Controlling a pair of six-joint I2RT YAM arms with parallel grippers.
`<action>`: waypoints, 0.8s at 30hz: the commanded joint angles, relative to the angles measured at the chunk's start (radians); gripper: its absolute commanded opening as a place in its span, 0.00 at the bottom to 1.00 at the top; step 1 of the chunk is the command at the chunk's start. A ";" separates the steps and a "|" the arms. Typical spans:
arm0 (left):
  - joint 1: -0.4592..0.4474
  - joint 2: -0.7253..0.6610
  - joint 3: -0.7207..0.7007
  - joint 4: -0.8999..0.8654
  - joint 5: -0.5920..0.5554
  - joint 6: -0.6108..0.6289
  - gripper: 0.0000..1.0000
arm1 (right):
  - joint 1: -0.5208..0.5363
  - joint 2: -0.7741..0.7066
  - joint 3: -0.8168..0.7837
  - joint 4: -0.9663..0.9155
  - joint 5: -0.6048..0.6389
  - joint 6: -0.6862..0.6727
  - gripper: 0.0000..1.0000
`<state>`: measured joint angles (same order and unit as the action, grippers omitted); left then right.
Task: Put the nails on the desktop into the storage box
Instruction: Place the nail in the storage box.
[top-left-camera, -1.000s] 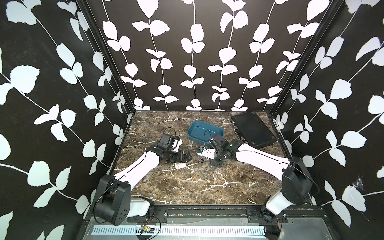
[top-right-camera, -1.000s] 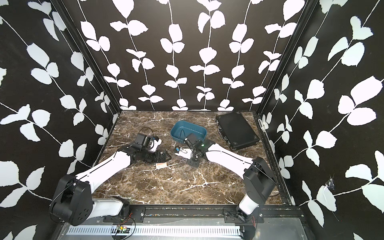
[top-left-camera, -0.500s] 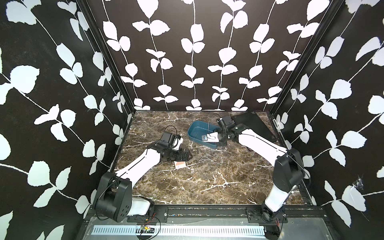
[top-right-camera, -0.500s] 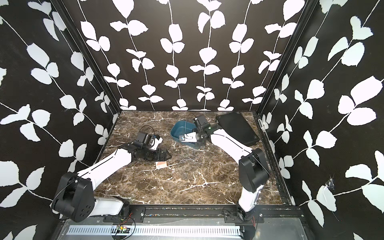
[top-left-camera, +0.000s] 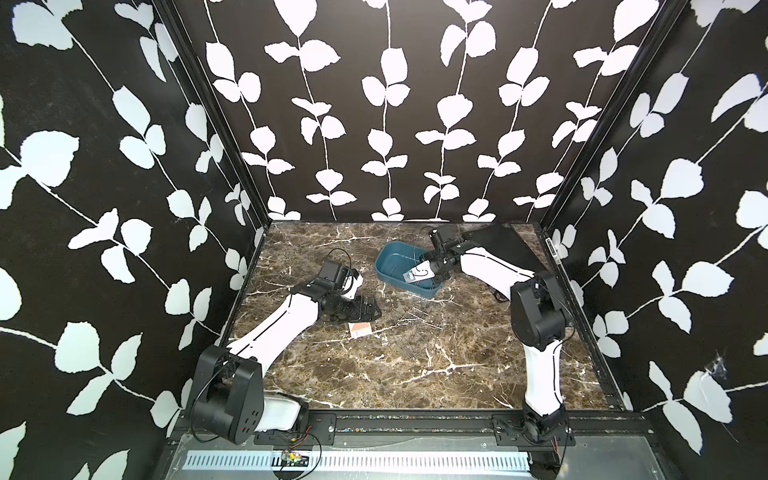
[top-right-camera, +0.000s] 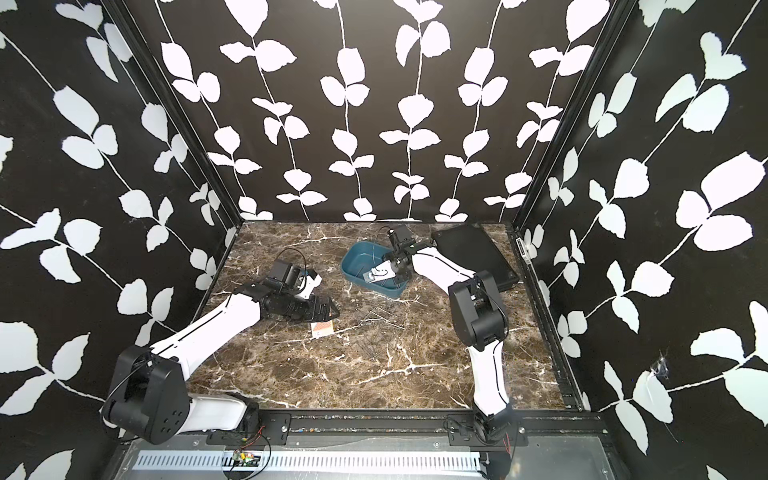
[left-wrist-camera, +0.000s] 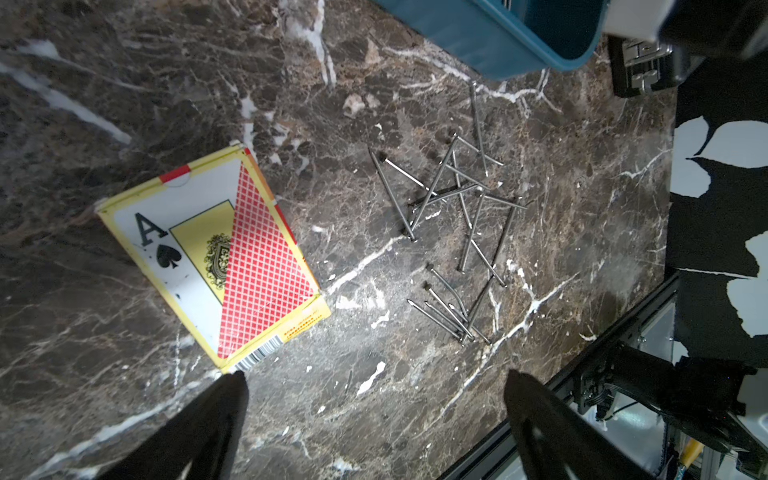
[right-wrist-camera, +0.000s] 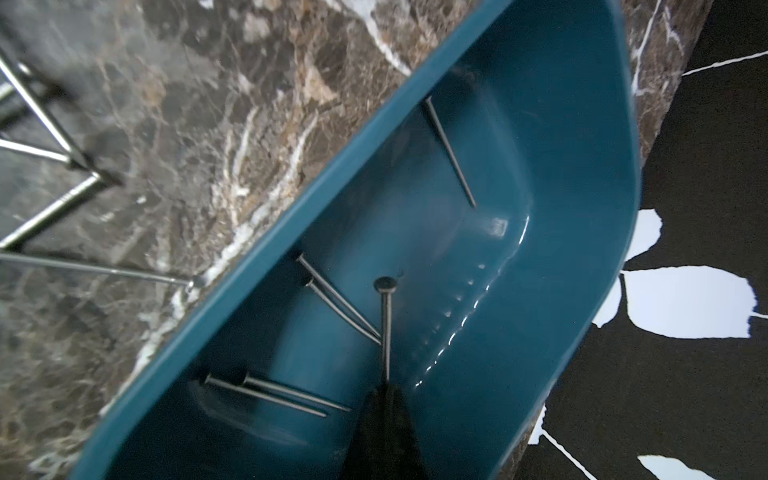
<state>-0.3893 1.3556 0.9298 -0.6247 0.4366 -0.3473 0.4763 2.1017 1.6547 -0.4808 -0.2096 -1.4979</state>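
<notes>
Nail (right-wrist-camera: 386, 328) sits pinched in your right gripper (right-wrist-camera: 385, 388), jaws closed on it, above the storage box (right-wrist-camera: 582, 166); your left gripper (left-wrist-camera: 374, 374) hangs wide open, empty, near nails (left-wrist-camera: 453, 208) on the desktop (left-wrist-camera: 124, 104).

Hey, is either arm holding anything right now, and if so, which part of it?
The right gripper pinches one nail in its jaws by the pointed end, head out over the blue tub. The left gripper, jaws open, holds nothing.
</notes>
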 joint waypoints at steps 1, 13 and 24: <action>0.008 -0.022 0.005 -0.051 0.007 0.011 0.99 | -0.015 0.033 0.058 0.024 -0.032 -0.050 0.00; 0.018 0.047 0.070 -0.076 -0.008 0.042 0.98 | -0.016 0.060 0.011 0.053 -0.063 -0.074 0.27; 0.018 0.057 0.056 0.020 -0.003 0.025 0.99 | 0.025 -0.226 -0.131 0.305 -0.119 0.323 0.37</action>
<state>-0.3756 1.4288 0.9829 -0.6468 0.4294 -0.3218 0.4728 2.0190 1.5627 -0.3298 -0.2752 -1.3914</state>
